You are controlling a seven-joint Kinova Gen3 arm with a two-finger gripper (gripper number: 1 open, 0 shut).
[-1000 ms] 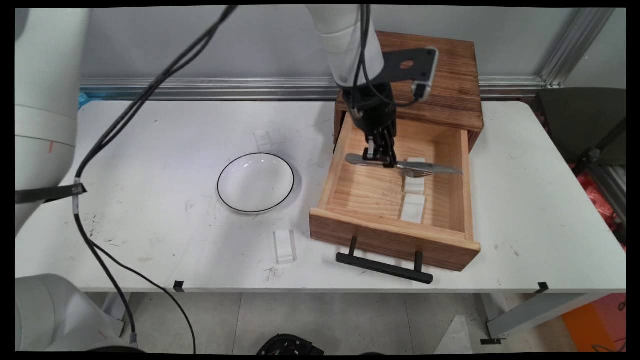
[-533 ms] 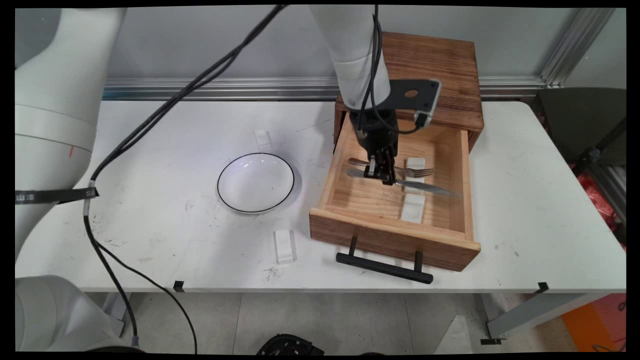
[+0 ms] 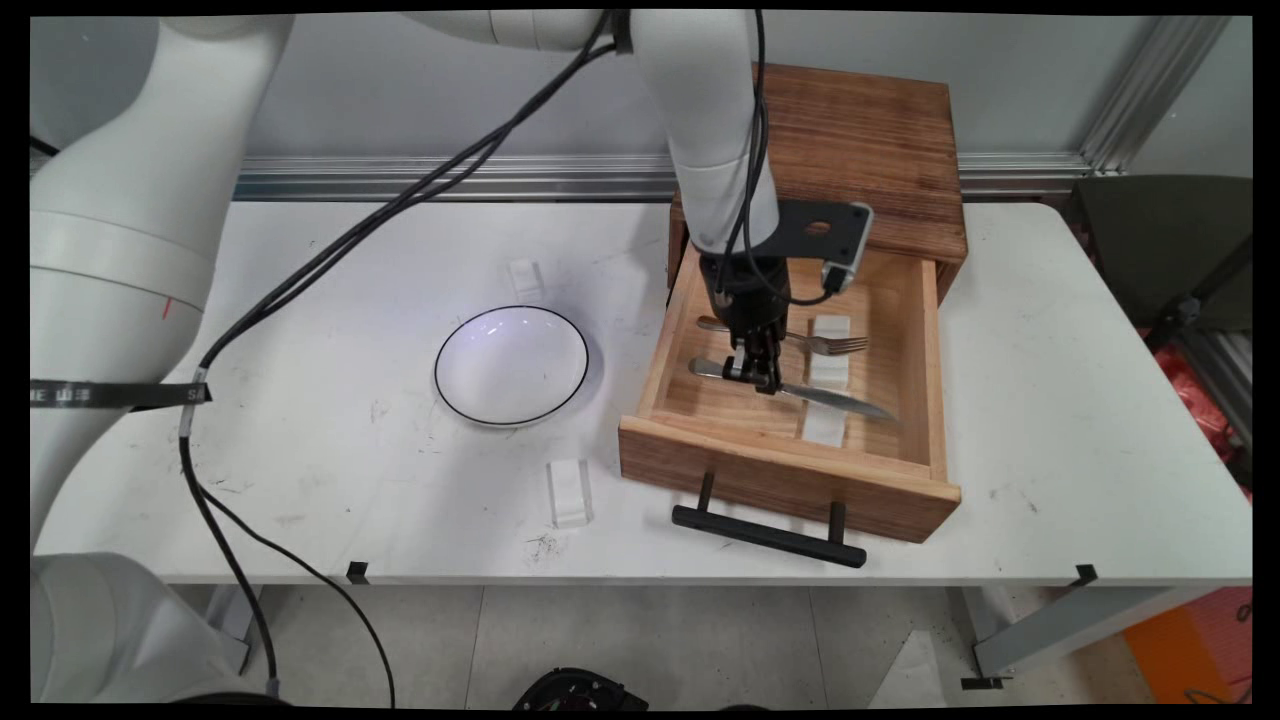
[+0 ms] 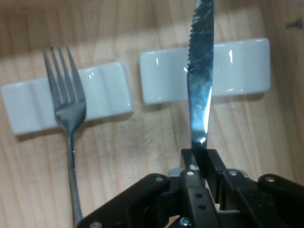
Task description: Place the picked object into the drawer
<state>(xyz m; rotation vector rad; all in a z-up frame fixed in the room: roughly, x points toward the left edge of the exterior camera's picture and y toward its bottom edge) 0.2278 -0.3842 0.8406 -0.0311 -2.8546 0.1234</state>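
Observation:
My black gripper (image 3: 757, 378) (image 4: 199, 159) is shut on a steel knife (image 3: 800, 392) (image 4: 199, 90), held by its handle low inside the open wooden drawer (image 3: 668, 350). The blade points to the drawer's right and hangs over the nearer white cutlery rest (image 3: 826, 430) (image 4: 166, 73). A steel fork (image 3: 790, 338) (image 4: 66, 104) lies behind it, its tines on the farther white rest (image 3: 830, 330) (image 4: 107, 90).
The drawer juts from a wooden cabinet (image 3: 860, 150) and has a black handle (image 3: 768, 535) at its front. A black-rimmed white bowl (image 3: 512, 365) sits left of the drawer. Two small clear blocks stand on the table, one (image 3: 569, 492) near the front, one (image 3: 524, 276) behind the bowl.
The gripper has carried the knife almost straight down. The fork has stayed on the farther rest.

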